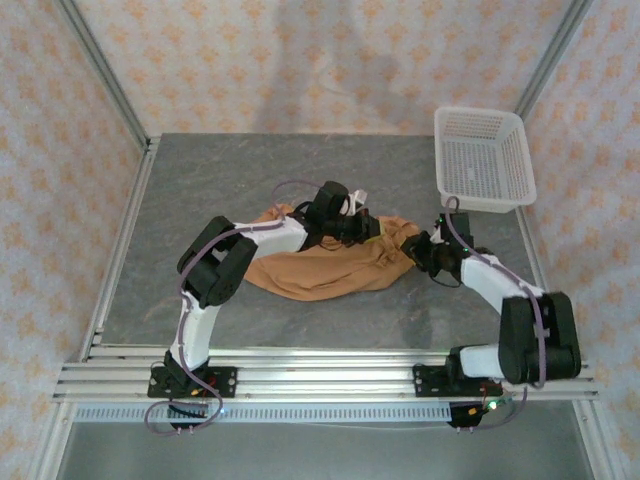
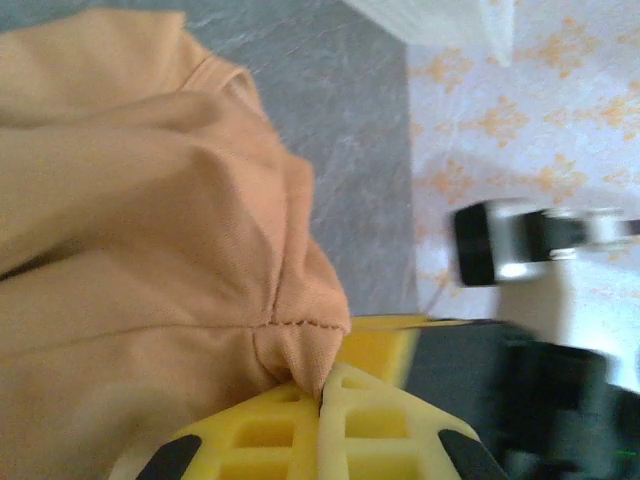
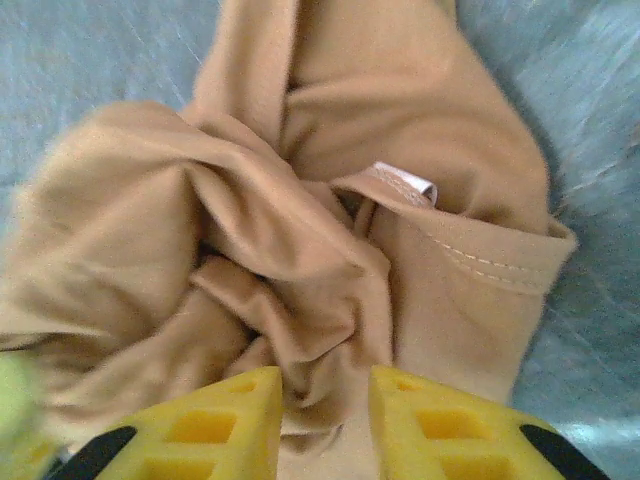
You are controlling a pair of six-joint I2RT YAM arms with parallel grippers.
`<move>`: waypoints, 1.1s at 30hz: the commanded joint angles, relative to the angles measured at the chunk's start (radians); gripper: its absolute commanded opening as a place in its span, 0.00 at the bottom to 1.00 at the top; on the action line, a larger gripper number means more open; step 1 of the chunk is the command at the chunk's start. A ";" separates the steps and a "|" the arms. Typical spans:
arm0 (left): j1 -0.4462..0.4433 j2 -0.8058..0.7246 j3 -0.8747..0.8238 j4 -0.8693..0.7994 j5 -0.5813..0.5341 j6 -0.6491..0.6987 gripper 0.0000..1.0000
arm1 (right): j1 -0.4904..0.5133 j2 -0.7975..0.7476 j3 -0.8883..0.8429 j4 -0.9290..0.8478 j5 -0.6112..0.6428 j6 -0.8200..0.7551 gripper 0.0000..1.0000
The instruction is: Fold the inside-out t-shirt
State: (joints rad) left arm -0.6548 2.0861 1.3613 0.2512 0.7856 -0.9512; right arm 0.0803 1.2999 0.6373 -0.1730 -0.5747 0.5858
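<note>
Grey stone-patterned table (image 1: 200, 180) is covered mid-way by the inside-out t-shirt (image 1: 320, 272), which is bunched with its long axis running left to right. At its far edge a seamed fold is pinched by the left gripper (image 2: 322, 395), jaws fully closed. At the right end, the right gripper (image 3: 325, 410) is held partly parted; cloth lies just ahead, apparently unclamped.

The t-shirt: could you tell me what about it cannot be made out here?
Top view: the left arm hides the t-shirt's far edge.
Right wrist view: the white label is too small to read.
Left wrist view: frame edges cut off the cloth.
</note>
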 commanded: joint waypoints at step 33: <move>0.029 -0.100 -0.073 -0.121 -0.032 0.161 0.00 | 0.140 0.245 0.379 -0.168 0.187 -0.060 0.00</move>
State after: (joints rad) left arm -0.6453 2.0350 1.2808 0.1684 0.7731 -0.8280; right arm 0.2180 1.6558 0.9600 -0.2405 -0.3901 0.5552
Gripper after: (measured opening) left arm 0.059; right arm 0.042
